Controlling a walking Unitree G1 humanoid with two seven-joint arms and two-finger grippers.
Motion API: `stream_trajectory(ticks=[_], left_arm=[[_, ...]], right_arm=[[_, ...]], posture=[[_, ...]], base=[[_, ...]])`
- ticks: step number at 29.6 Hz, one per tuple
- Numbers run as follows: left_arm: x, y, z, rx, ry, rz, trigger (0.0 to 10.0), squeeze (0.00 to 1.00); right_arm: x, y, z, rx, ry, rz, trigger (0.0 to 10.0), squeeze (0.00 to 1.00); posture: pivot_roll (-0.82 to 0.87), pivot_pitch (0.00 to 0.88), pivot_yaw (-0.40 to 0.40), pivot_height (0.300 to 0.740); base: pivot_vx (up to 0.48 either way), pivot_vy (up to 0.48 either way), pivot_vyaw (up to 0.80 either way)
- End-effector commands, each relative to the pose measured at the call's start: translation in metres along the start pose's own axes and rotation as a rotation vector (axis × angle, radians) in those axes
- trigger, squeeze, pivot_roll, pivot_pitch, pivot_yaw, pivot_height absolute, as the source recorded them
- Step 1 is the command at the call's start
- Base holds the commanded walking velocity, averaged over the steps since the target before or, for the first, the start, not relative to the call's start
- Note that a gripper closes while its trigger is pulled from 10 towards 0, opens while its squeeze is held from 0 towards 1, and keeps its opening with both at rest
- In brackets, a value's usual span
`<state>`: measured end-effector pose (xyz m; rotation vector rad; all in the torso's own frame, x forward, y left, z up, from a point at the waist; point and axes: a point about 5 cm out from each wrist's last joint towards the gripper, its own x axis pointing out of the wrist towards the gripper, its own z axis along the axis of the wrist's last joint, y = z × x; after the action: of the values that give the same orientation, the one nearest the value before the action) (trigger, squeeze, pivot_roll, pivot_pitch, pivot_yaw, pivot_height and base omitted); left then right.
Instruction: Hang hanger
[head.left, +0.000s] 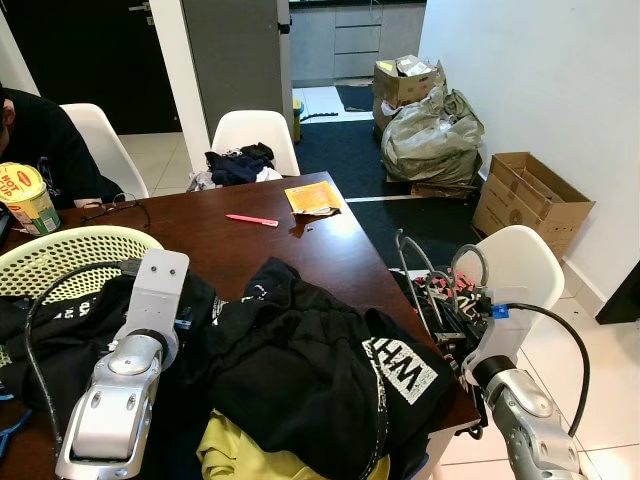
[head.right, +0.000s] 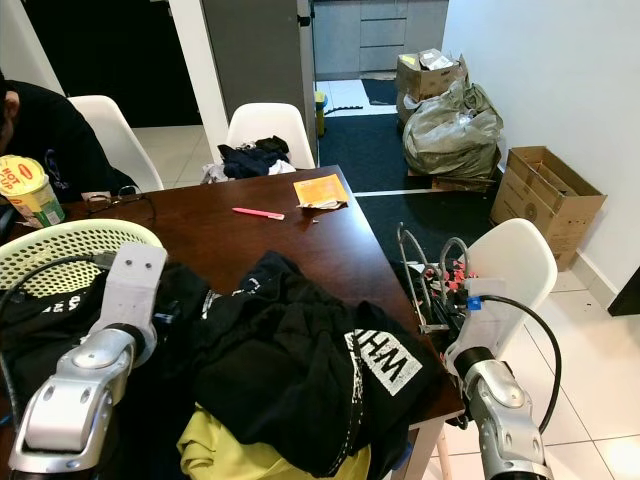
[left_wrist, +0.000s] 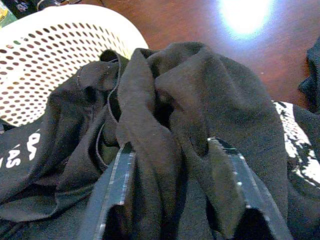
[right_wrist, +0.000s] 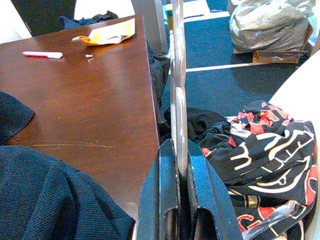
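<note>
A pale perforated plastic laundry basket (head.left: 60, 250) sits on the dark brown wooden table (head.left: 330, 255) with black printed clothing (head.left: 300, 370) spilling out of it across the tabletop, over a yellow garment (head.left: 235, 455). The left gripper (left_wrist: 175, 185) rests in this pile, its two black fingers spread around a fold of black cloth. The right gripper (right_wrist: 179, 195) is clamped tight on the grey metal hanger (right_wrist: 177, 75), held just off the table's right edge, above a white chair (head.left: 520, 260) heaped with a black, red and white patterned garment (right_wrist: 265, 150). The hanger's long axis runs straight out from the fingers, away from the robot. The head views show its curved wires (head.left: 425, 270). A pink pen (head.left: 252, 220) and an orange packet (head.left: 312, 198) lie farther along the table.
</note>
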<state>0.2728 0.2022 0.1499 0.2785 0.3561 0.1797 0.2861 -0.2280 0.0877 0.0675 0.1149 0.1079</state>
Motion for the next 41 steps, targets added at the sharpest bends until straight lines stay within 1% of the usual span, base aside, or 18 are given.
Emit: stream_trajectory(ticks=[1,8,16,17,18,19,21,22,23,24,25,27,29,34,37,38,39,41], left_arm=[[0.002,0.001,-0.006,-0.003,0.028,0.002,0.0,0.00],[0.005,0.003,0.024,-0.005,-0.129,-0.042,0.0,0.00],[0.004,0.042,0.087,-0.019,-0.404,-0.006,0.0,0.00],[0.001,0.071,0.115,-0.017,-0.502,0.060,0.0,0.00],[0.001,0.071,0.115,-0.017,-0.502,0.060,0.0,0.00],[-0.008,0.107,0.146,0.007,-0.613,0.149,0.0,0.00],[-0.008,0.107,0.146,0.007,-0.613,0.149,0.0,0.00],[-0.021,0.147,0.173,0.027,-0.698,0.264,0.0,0.00],[-0.021,0.147,0.173,0.027,-0.698,0.264,0.0,0.00],[-0.040,0.189,0.192,0.050,-0.758,0.418,0.0,0.00],[-0.040,0.189,0.192,0.050,-0.758,0.418,0.0,0.00],[-0.071,0.241,0.203,0.048,-0.799,0.648,0.0,0.00],[-0.079,0.258,0.197,0.044,-0.773,0.734,0.0,0.00],[-0.067,0.261,0.166,0.021,-0.654,0.716,0.0,0.00],[-0.018,0.216,0.115,0.017,-0.455,0.448,0.1,0.00],[-0.018,0.216,0.115,0.017,-0.455,0.448,0.1,0.00],[-0.003,0.198,0.097,0.038,-0.383,0.354,3.6,0.00],[0.005,0.187,0.086,0.057,-0.344,0.303,4.3,0.00]], right_arm=[[0.001,0.004,0.000,0.019,-0.001,0.011,10.0,0.00],[0.001,0.005,-0.001,0.026,-0.005,0.006,10.0,0.00],[0.003,0.008,-0.001,0.040,-0.011,0.004,10.0,0.00],[0.004,0.009,-0.001,0.044,-0.014,0.002,10.0,0.00],[0.004,0.009,-0.001,0.044,-0.014,0.002,10.0,0.00],[0.004,0.010,-0.001,0.049,-0.017,0.001,10.0,0.00],[0.004,0.010,-0.001,0.049,-0.017,0.001,10.0,0.00],[0.005,0.010,-0.001,0.052,-0.019,0.000,10.0,0.00],[0.005,0.010,-0.001,0.052,-0.019,0.000,10.0,0.00],[0.004,0.010,-0.002,0.055,-0.021,-0.004,10.0,0.00],[0.004,0.010,-0.002,0.055,-0.021,-0.004,10.0,0.00],[0.003,0.009,-0.002,0.058,-0.024,-0.012,10.0,0.00],[0.003,0.009,-0.002,0.058,-0.023,-0.013,10.0,0.00],[0.003,0.008,-0.002,0.056,-0.017,-0.005,10.0,0.00],[0.003,0.008,-0.002,0.049,-0.010,0.003,10.0,0.00],[0.003,0.008,-0.002,0.049,-0.010,0.003,10.0,0.00],[0.003,0.008,-0.002,0.047,-0.009,0.004,10.0,0.00],[0.003,0.008,-0.002,0.047,-0.008,0.004,10.0,0.00]], posture=[[0.01,0.013,0.030,0.740],[0.01,0.007,0.033,0.740],[0.02,0.000,0.042,0.740],[0.02,0.000,0.046,0.740],[0.02,0.000,0.046,0.740],[0.02,0.000,0.052,0.740],[0.02,0.000,0.052,0.740],[0.02,0.000,0.053,0.740],[0.02,0.000,0.053,0.740],[0.01,0.000,0.059,0.740],[0.01,0.000,0.059,0.740],[0.02,0.000,0.057,0.740],[0.02,0.000,0.053,0.740],[0.02,0.000,0.041,0.740],[0.02,0.000,0.032,0.740],[0.02,0.000,0.032,0.740],[0.02,0.000,0.032,0.740],[0.02,0.000,0.030,0.740]], base=[[0.000,0.000,0.00],[0.000,0.000,0.00],[0.000,0.000,0.00],[0.000,0.000,0.00],[0.000,0.000,0.00],[0.000,0.000,0.00],[0.000,0.000,0.00],[0.000,0.000,0.00],[0.000,0.000,0.00],[0.000,0.000,0.00],[0.000,0.000,0.00],[0.000,0.000,0.00],[0.000,0.000,0.00],[0.000,0.000,0.00],[0.000,0.000,0.00],[0.000,0.000,0.00],[0.000,0.000,0.00],[0.000,0.000,0.00]])
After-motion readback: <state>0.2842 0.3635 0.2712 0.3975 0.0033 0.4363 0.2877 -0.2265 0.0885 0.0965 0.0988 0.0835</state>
